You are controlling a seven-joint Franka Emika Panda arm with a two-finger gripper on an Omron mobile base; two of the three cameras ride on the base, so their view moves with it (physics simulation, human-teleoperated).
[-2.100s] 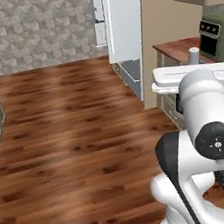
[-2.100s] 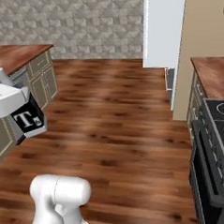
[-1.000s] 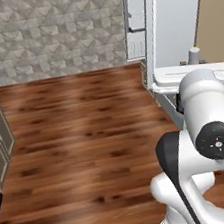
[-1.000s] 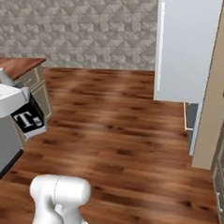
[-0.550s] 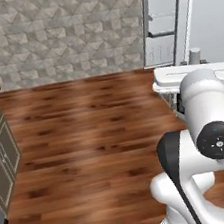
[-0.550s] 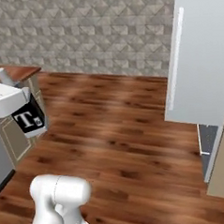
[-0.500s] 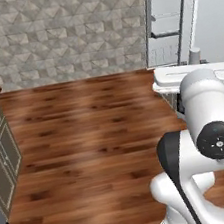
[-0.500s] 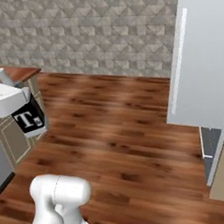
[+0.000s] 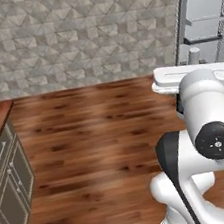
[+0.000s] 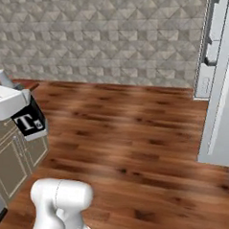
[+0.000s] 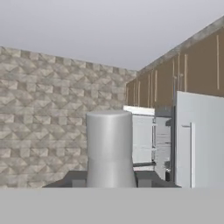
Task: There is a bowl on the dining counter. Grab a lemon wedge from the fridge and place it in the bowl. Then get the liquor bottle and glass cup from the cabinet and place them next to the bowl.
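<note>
As seen from the left base view, the fridge [image 9: 202, 15] stood open at upper right, beyond the wooden floor [image 9: 87, 137]. Right base view: its door [image 10: 221, 95] was at right. Hand view: the gripper [image 11: 109, 181] held an upright grey cylinder [image 11: 109, 148], likely the liquor bottle's neck.

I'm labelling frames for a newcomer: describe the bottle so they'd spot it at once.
In the hand view, find the stone-tiled wall and the white fridge to its right. The bottle stands upright before them, nearest the camera: its neck a plain grey cylinder against patterned tiles.
</note>
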